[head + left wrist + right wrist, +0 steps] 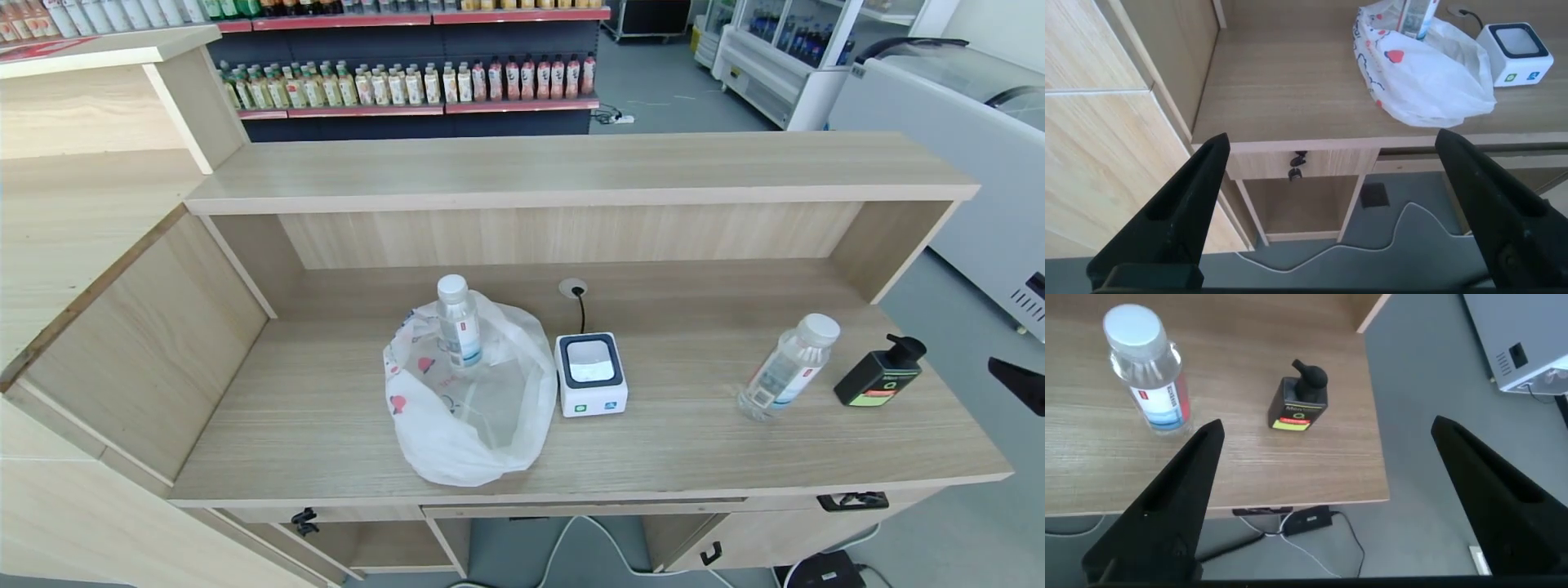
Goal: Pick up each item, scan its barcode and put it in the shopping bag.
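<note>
Bottle (457, 331) in shopping bag (457, 433)
Second bottle (788, 367) at scanner's (590, 373) three o'clock; left end effector (1333, 139), right end effector (1327, 425) spread apart.

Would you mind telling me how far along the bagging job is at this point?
Done: the first bottle stands in the shopping bag, beside the scanner. In hand: nothing; the left gripper and right gripper are both open and empty. Left: the water bottle and the black pump bottle, both standing at the right end of the counter, to be scanned and bagged.
</note>
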### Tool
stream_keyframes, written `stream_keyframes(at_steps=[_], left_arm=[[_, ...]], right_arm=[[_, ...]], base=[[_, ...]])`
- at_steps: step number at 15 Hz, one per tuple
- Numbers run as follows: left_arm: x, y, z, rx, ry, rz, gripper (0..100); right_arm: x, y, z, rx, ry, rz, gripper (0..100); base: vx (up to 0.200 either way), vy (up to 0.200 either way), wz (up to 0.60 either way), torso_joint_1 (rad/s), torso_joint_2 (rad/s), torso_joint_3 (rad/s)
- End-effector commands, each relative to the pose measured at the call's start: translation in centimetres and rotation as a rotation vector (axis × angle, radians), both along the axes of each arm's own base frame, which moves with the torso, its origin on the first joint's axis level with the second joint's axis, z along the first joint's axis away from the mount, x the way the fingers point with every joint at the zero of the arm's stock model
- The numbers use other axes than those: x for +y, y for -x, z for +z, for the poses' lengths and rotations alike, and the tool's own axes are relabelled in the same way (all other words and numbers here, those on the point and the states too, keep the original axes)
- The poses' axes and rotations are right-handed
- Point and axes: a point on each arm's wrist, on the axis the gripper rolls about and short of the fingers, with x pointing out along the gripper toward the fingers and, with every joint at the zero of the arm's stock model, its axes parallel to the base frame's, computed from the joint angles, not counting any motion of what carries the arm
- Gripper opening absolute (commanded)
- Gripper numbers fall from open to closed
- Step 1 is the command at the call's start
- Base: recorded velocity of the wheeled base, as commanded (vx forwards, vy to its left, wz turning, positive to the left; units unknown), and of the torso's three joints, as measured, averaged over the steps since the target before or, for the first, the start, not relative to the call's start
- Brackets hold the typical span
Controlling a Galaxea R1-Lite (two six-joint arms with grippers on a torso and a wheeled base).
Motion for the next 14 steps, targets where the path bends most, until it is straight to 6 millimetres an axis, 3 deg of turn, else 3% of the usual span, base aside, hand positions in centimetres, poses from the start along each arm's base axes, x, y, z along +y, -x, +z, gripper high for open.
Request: stream_keyframes(at_steps=[1, 4, 10, 14], left_arm=[[0.0, 0.0, 0.0, 0.0, 0.0, -0.001, 100], [0.0, 0.0, 0.0, 0.0, 0.0, 0.001, 100], [0.0, 0.0, 0.0, 0.0, 0.0, 0.001, 100], [0.0, 0.0, 0.0, 0.0, 0.0, 0.001, 100]], right_arm=[[0.0, 1.4, -0.4, -0.015, 0.007, -0.042, 100], [-0.1, 2.3, -2.4, 0.018, -0.02, -0.072, 100], [-2.2, -1.4, -5.1, 0.051, -0.066, 0.018, 100], [-2.7, -2.3, -6.3, 0.063, -0.068, 0.041, 100]], base=[[0.0, 0.0, 0.0, 0.0, 0.0, 0.0], [0.0, 0.0, 0.0, 0.0, 0.0, 0.0], [0.0, 0.0, 0.0, 0.0, 0.0, 0.0], [0.0, 0.0, 0.0, 0.0, 0.0, 0.0]])
